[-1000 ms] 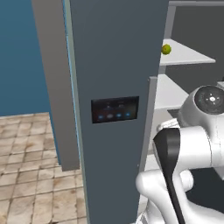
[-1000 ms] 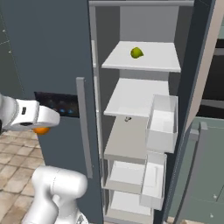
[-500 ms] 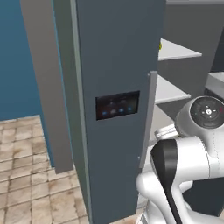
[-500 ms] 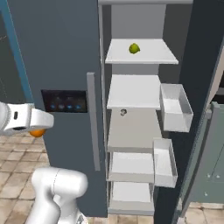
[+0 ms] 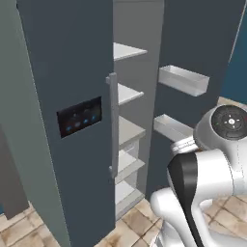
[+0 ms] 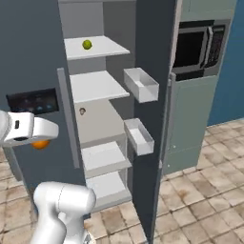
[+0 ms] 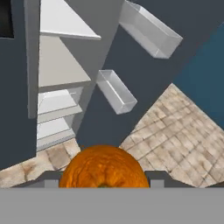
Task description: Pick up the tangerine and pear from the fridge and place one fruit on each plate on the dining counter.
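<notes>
Hand view: the gripper (image 7: 104,186) is clamped on the tangerine (image 7: 104,167), which bulges up at six o'clock of the picture, its orange skin pressed between the two dark tips. In the right base view the same tangerine (image 6: 40,143) peeks out under the white hand at nine o'clock, held in front of the fridge's (image 6: 147,95) closed left door, just below the black panel (image 6: 33,101) with blue lights. At twelve o'clock from there, the pear (image 6: 86,44) sits on the top inner shelf (image 6: 102,47), well apart from the gripper. The right door stands open, its pale bins (image 6: 141,85) at the picture's centre. At two o'clock, beside the fridge, a grey-green cabinet (image 6: 195,119) carries a built-in microwave (image 6: 198,47).
</notes>
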